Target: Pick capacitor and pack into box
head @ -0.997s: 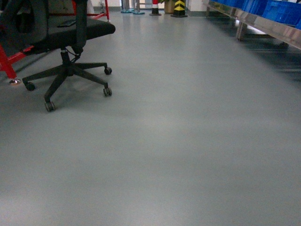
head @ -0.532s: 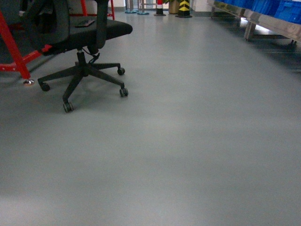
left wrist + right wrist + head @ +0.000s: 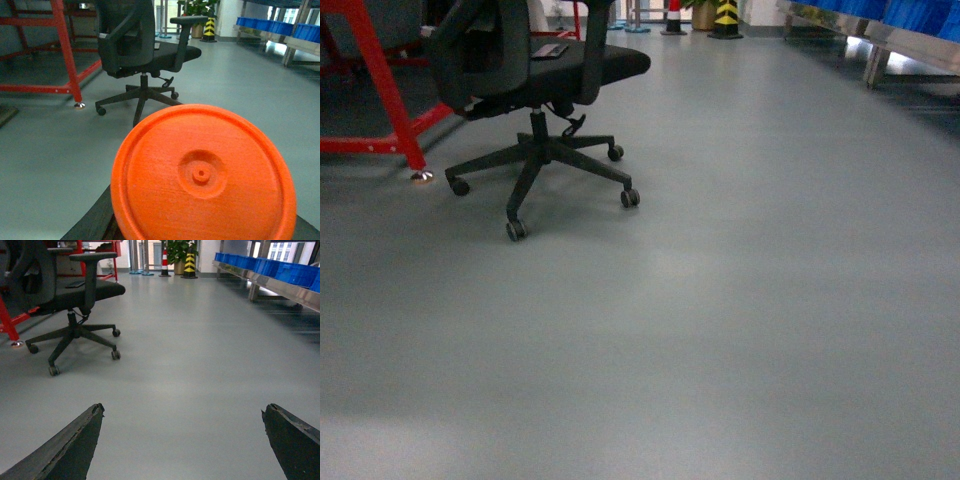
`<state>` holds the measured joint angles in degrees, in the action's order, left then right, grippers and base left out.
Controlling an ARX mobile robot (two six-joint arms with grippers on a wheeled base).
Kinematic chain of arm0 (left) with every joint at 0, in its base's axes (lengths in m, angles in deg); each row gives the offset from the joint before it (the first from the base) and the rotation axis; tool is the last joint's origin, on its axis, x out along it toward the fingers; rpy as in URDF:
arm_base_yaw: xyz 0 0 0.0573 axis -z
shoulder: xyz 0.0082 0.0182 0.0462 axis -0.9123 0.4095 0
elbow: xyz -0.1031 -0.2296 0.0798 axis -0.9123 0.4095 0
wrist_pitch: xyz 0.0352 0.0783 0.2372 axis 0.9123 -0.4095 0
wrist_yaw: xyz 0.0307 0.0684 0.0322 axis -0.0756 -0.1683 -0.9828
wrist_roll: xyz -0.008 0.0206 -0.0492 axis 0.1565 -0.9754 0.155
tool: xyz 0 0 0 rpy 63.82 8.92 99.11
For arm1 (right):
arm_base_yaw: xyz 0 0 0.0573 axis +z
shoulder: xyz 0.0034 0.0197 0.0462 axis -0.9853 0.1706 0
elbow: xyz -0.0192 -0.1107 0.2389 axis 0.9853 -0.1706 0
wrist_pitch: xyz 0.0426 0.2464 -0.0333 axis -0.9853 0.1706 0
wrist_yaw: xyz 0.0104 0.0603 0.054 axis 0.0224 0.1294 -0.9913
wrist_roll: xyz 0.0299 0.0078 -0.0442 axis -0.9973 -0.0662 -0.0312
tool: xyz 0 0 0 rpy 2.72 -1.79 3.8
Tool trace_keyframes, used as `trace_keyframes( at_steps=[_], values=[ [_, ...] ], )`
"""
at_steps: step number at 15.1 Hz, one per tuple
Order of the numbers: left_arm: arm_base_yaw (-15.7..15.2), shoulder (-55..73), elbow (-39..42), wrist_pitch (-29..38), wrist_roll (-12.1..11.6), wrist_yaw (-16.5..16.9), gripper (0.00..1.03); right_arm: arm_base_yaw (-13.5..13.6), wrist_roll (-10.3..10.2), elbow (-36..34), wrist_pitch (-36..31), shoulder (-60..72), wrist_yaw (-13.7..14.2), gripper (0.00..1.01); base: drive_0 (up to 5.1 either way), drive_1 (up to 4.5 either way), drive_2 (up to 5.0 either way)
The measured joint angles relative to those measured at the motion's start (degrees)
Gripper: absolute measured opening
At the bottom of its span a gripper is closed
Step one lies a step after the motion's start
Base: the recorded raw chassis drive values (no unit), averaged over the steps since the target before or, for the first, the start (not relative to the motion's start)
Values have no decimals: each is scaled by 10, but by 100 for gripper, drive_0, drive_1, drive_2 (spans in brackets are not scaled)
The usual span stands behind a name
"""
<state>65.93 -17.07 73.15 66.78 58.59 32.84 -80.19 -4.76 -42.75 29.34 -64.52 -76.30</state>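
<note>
No box anywhere in view. Left pincer [image 3: 200, 220] mostly hidden behind one orange disc [image 3: 202, 175] filling its wrist view, closed on it; right pincer [image 3: 185, 440] spread wide, holding nothing, level above the grey floor [image 3: 720, 300]. One black office chair [image 3: 535, 75], beside a red frame [image 3: 380, 90], blue bins [image 3: 280, 270] cut off at right.

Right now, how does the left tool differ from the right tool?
The left tool carries an orange round plastic disc that hides its fingertips; the right tool carries nothing. The left tool's dark fingers show only at the disc's lower edges, closed on it; the right tool's fingers stand wide apart with bare grey floor between. Both hang above the floor, facing the black office chair.
</note>
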Motion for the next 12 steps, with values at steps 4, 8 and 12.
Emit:
trace_keyframes(
  at_steps=[4,8,12],
  values=[
    [0,0,0,-2,0,0,44,0,0,0,-1,0,0,98,-499,246,246],
    [0,0,0,-2,0,0,44,0,0,0,0,0,0,98,-499,246,246],
    [0,0,0,-3,0,-1,44,0,0,0,-1,0,0,98,-499,246,246]
  ],
)
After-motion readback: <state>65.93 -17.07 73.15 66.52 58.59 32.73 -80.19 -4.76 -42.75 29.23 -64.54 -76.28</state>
